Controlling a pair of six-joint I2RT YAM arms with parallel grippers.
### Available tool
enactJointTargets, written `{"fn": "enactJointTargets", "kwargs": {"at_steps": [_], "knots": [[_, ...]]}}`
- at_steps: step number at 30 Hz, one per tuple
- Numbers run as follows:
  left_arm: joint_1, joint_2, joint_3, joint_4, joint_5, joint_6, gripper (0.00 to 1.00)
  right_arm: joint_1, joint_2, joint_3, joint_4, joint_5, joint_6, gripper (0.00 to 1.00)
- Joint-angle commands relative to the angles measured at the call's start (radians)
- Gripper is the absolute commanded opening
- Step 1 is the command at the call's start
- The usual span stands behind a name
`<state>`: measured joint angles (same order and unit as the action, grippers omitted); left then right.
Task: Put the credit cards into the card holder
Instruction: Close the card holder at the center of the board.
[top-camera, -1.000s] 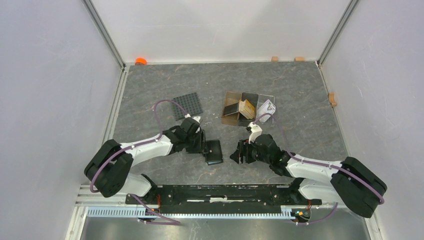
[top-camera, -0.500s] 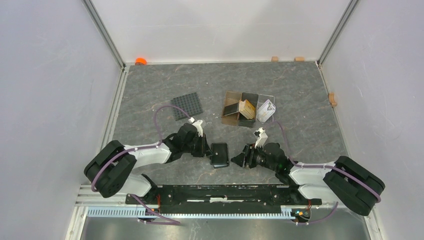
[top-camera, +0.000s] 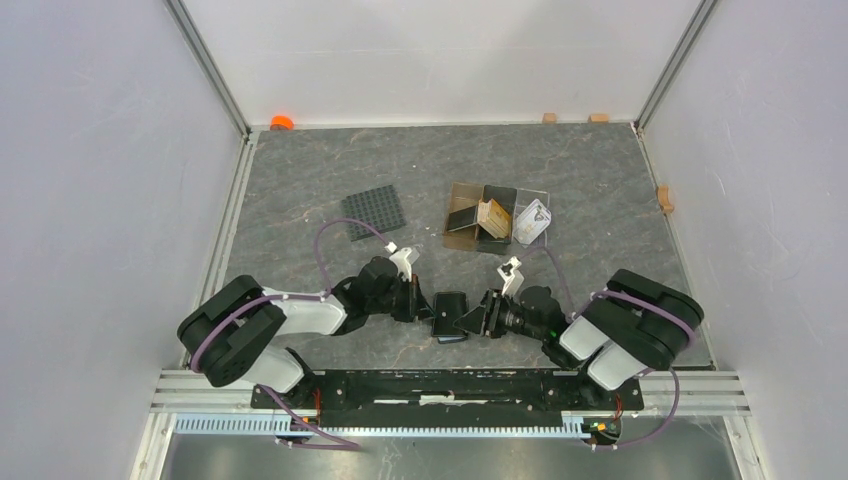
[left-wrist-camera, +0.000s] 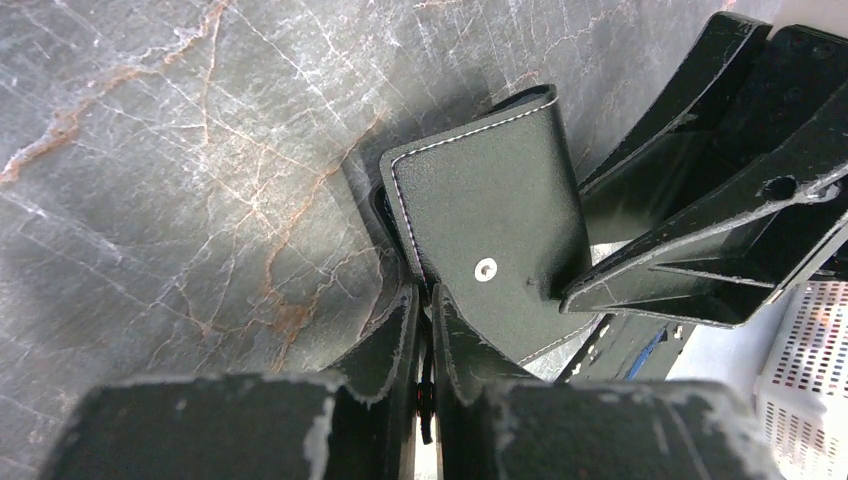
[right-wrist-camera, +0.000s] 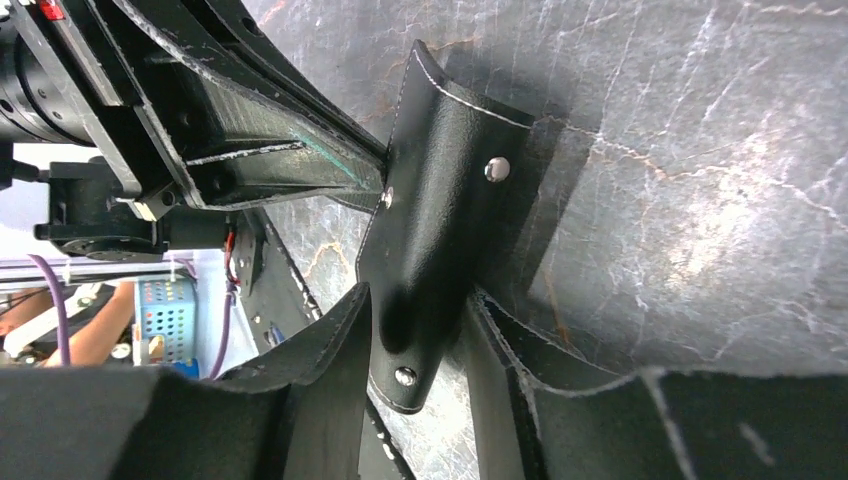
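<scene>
card holder: black, closed, lying on the grey marbled table at its near middle, between the two arms. a silver snap shows on its face in the left wrist view.
left gripper: reaches in from the left. jaws nearly together, pinching the holder's near-left edge. thin black leather sits between the fingers.
right gripper: comes in from the right. jaws part-open, one finger on each side of the holder's flap end. fingers are at or just beside the leather; cannot tell whether they press it.
the two grippers are close together, the holder spanning the gap.
credit cards: tan ones stand tilted in the brown compartment box, far of the grippers. whitish ones lie in the clear tray, touching the box's right side.
black gridded mat: far left of the box, well apart.
</scene>
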<state>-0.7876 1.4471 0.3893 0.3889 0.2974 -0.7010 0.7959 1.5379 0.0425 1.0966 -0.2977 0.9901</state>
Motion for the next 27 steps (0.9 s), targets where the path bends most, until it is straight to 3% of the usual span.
{"fn": "enactJointTargets", "kwargs": {"at_steps": [1,3,5,7,10,11,14,18,24,27], "knots": [[-0.022,0.023,-0.021,0.002,-0.010,-0.017,0.12,0.011,0.082,-0.011,0.177,-0.030,0.073,0.43],[-0.024,0.017,-0.021,0.002,-0.010,-0.009,0.12,0.012,0.098,-0.021,0.196,-0.016,0.083,0.39],[-0.025,0.008,-0.023,-0.003,-0.011,-0.002,0.13,0.011,0.099,-0.032,0.193,0.003,0.092,0.26],[-0.025,-0.015,-0.018,-0.029,-0.024,-0.002,0.21,0.011,0.094,-0.037,0.166,0.019,0.093,0.15],[-0.024,-0.084,0.009,-0.126,-0.080,-0.002,0.58,0.012,0.077,-0.038,0.088,0.044,0.087,0.07],[-0.024,-0.104,0.026,-0.181,-0.110,-0.001,0.66,0.011,0.071,-0.038,0.051,0.055,0.082,0.05],[-0.024,-0.171,0.064,-0.298,-0.163,0.001,0.77,0.011,0.054,-0.038,-0.044,0.075,0.066,0.01],[-0.024,-0.193,0.107,-0.424,-0.176,0.017,0.73,0.011,0.036,-0.025,-0.130,0.092,0.048,0.00],[-0.025,-0.197,0.127,-0.461,-0.159,0.020,0.42,0.010,0.031,-0.005,-0.186,0.101,0.027,0.00],[-0.025,-0.222,0.129,-0.460,-0.155,0.010,0.36,0.011,0.040,-0.004,-0.188,0.101,0.027,0.00]]}}
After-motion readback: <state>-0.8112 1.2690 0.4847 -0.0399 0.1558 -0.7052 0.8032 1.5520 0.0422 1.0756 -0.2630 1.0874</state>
